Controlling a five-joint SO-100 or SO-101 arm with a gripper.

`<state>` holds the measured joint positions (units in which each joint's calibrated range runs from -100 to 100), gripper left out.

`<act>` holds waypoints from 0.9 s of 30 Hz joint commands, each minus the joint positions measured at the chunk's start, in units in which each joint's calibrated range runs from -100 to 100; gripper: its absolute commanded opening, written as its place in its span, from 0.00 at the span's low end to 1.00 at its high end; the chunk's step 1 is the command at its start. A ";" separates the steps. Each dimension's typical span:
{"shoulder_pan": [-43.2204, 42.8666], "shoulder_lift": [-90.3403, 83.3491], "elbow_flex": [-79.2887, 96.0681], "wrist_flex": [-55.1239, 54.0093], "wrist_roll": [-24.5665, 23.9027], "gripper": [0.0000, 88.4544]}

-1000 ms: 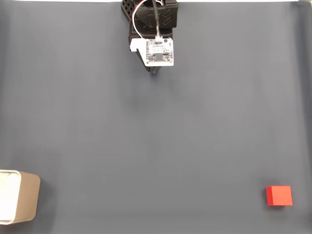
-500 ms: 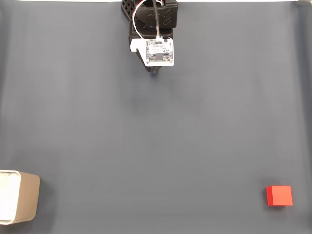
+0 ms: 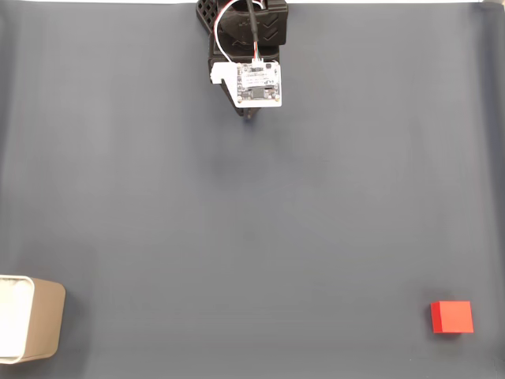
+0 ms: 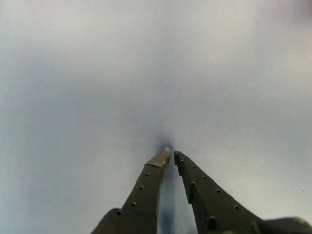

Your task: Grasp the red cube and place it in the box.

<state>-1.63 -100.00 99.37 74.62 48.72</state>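
Observation:
The red cube lies on the dark grey mat near the bottom right corner of the fixed view. The box, beige with a white inside, stands at the bottom left edge, partly cut off. My arm is folded at the top centre, its white circuit board facing up, and only the gripper tip peeks out below it, far from both cube and box. In the wrist view the gripper is shut, its two dark fingers meeting at the tips with nothing between them, close above the blurred mat.
The dark grey mat covers nearly the whole table in the fixed view. A bright strip of bare surface runs along the top edge behind the arm base.

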 commanded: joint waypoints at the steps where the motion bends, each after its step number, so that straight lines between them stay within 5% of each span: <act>1: 0.07 0.09 0.45 -0.69 -1.07 0.00; 27: 1.13 15.25 -19.81 -21.67 -0.29 0.00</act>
<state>-0.67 -87.93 85.62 55.13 48.08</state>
